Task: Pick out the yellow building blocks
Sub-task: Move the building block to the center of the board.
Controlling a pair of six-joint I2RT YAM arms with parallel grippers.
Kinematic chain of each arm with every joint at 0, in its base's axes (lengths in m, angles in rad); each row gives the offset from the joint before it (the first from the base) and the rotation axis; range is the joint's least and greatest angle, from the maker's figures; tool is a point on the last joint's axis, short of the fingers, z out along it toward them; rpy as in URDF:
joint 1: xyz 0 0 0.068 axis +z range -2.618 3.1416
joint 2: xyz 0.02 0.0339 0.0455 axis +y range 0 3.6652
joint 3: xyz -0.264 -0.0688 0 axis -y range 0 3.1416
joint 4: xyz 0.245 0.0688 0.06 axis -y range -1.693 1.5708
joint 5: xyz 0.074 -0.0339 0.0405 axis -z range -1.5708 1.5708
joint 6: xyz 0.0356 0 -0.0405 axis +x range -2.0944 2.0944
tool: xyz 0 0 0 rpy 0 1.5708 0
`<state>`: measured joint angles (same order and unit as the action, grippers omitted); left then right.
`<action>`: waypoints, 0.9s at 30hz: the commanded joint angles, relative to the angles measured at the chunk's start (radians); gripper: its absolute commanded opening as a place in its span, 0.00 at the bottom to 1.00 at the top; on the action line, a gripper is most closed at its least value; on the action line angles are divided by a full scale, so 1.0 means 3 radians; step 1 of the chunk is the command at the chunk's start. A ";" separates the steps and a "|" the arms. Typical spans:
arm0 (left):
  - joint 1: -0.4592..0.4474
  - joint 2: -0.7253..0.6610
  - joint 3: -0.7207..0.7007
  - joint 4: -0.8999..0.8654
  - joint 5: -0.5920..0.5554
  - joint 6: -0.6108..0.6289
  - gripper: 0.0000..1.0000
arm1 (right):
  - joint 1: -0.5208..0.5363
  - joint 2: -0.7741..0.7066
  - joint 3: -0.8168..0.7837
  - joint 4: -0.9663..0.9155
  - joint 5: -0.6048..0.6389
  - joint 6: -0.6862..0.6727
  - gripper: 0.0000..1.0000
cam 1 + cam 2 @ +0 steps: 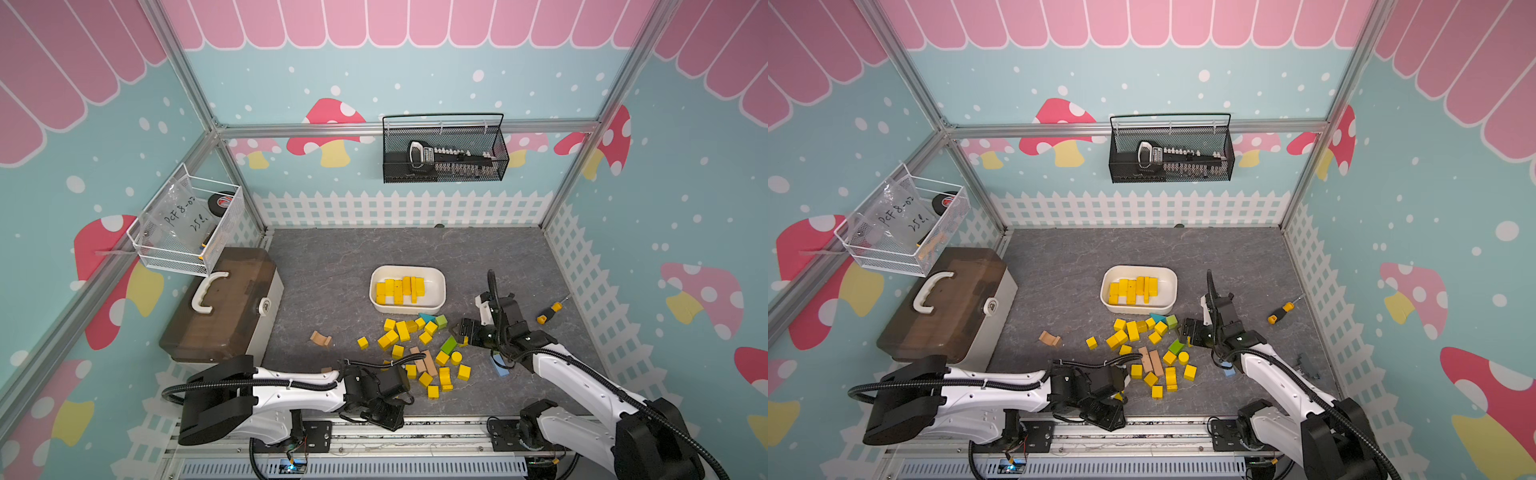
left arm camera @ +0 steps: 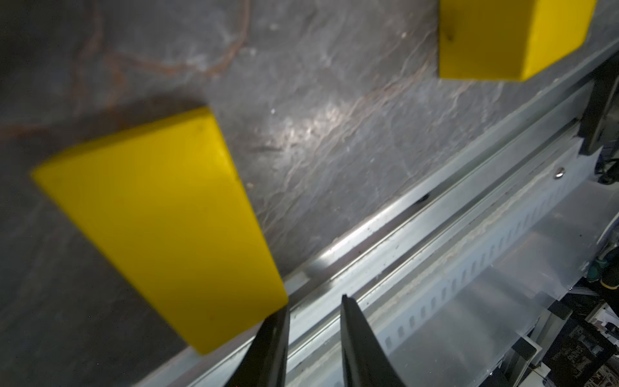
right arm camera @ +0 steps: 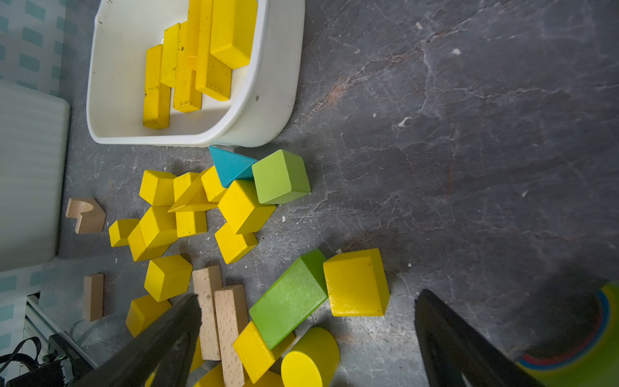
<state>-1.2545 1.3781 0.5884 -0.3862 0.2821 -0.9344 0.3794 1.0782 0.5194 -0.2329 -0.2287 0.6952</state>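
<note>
Yellow building blocks (image 1: 402,330) are scattered in a loose pile on the grey mat (image 1: 332,257), between the two grippers and mostly just ahead of the right gripper (image 1: 457,334). More of them are laid in the white tub (image 1: 407,308), which sits beyond the pile from that gripper. These are long bars set side by side, with their long axes parallel and running across the tub's short width.

The right gripper is spread to its widest and nothing is held in it. In the right wrist view a green block (image 3: 288,301) and a squat yellow block (image 3: 355,284) are seen under the gap between its fingers. A yellow cylinder (image 3: 311,358) is seen nearer the wrist, and its round end is turned upward in both top views.

The left gripper (image 2: 313,311) is closed to a narrow slit with nothing in it. This is shown only by the left wrist view, since the fingers are hidden under the wrist in both top views. A blurred yellow bar (image 2: 160,221) is seen just beside one fingertip, outside the slit, and contact cannot be told. Its long axis slants away from the gripper across the mat, and its near end is by the metal rail (image 2: 435,217). A second yellow block (image 2: 512,37) is seen farther ahead, well apart from the fingers.
</note>
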 commanded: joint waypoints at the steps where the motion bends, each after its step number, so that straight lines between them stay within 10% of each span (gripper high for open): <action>1: 0.0177 0.0159 0.0023 0.0101 -0.0152 0.0081 0.29 | -0.0007 0.0011 0.0081 -0.0031 0.0005 -0.0022 0.99; 27: 0.1458 0.0168 0.0272 -0.0287 -0.0165 0.1128 0.28 | -0.0007 -0.0010 0.0079 -0.0033 0.0007 -0.0022 0.99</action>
<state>-0.8474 1.4555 0.6765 -0.4313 0.2539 -0.6418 0.3794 1.0840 0.5198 -0.2356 -0.2287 0.6952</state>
